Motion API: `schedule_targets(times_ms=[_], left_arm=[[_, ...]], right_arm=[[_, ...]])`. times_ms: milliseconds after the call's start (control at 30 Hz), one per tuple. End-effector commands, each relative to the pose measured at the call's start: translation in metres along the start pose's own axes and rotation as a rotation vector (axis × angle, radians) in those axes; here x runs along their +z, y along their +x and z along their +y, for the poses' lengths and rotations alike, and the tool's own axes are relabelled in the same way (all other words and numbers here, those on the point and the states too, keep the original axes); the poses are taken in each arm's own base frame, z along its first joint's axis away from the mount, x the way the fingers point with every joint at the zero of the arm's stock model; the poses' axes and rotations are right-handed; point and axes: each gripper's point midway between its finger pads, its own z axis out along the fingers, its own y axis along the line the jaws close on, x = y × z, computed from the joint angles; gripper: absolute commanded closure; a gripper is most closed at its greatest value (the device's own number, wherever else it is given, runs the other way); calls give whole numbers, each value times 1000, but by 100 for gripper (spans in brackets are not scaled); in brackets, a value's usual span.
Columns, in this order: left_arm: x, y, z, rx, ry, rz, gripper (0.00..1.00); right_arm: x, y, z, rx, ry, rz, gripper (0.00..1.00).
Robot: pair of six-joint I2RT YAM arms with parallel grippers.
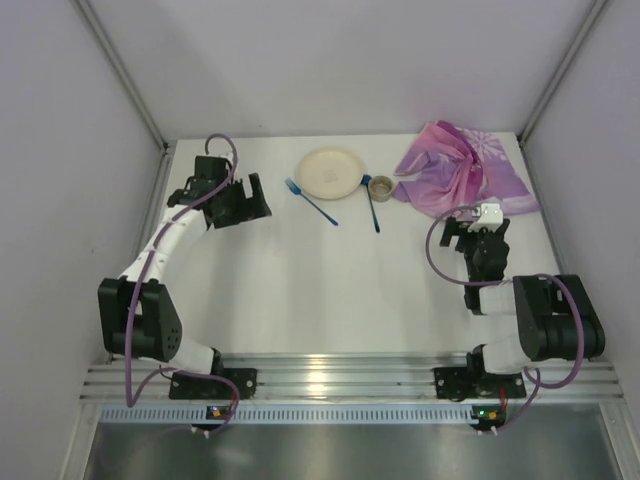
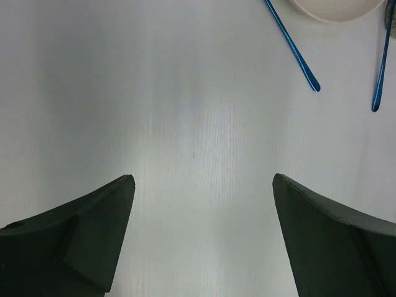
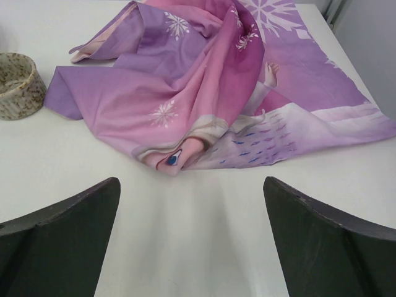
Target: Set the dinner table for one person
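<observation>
Left gripper (image 2: 203,179) jaws released over the worktop (image 2: 185,93); right gripper (image 3: 190,180) jaws released, snowflake-printed cloth (image 3: 216,93) just ahead.

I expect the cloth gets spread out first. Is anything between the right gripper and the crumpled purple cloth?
Nothing visible. The right gripper is open, and only bare dinner table lies between it and the purple cloth's near edge. The small cup sits off to the left, beside the cloth, outside that path.
</observation>
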Motion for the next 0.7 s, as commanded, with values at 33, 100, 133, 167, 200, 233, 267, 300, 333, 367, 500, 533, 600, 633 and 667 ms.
schedule_targets(times_ms=[33, 100, 133, 167, 200, 233, 267, 300, 333, 367, 500, 533, 600, 633, 667], left_arm=[[-11, -8, -2, -38, -14, -10, 2], [-12, -4, -6, -39, 3, 19, 2], [-12, -3, -2, -46, -17, 15, 1], [-13, -1, -1, -52, -24, 20, 1], [-17, -1, -2, -43, -20, 12, 1], [-19, -2, -2, -40, -20, 9, 2], [-21, -1, -2, -36, -23, 9, 1], [-23, 1, -1, -25, -23, 14, 1], [-26, 1, -3, -15, -15, 13, 2], [-28, 1, -5, -9, -5, 18, 2], [-36, 15, 1, 16, -56, 71, 1], [-34, 25, 3, 18, -60, 90, 2], [-35, 31, 7, 21, -64, 81, 2], [-33, 38, 11, 17, -75, 86, 1], [-36, 39, 12, 13, -79, 75, 2]], right_arm=[[4, -17, 2, 15, -5, -59, 0], [4, -17, 2, 15, -5, -59, 0], [4, -17, 2, 15, -5, -59, 0], [4, -17, 2, 15, -4, -61, 0], [4, -17, 2, 15, -5, -58, 0], [4, -16, 2, 15, -5, -58, 0], [4, -16, 2, 15, -5, -58, 0], [4, -17, 2, 15, -4, -59, 0], [4, -17, 2, 15, -5, -59, 0], [4, -16, 2, 15, -5, -58, 0], [4, -16, 2, 15, -4, -58, 0], [4, -16, 2, 14, -7, -56, 0], [4, -17, 2, 14, -5, -56, 0], [4, -18, -2, 13, 22, -60, 0], [4, -22, 1, 9, 48, -62, 0]])
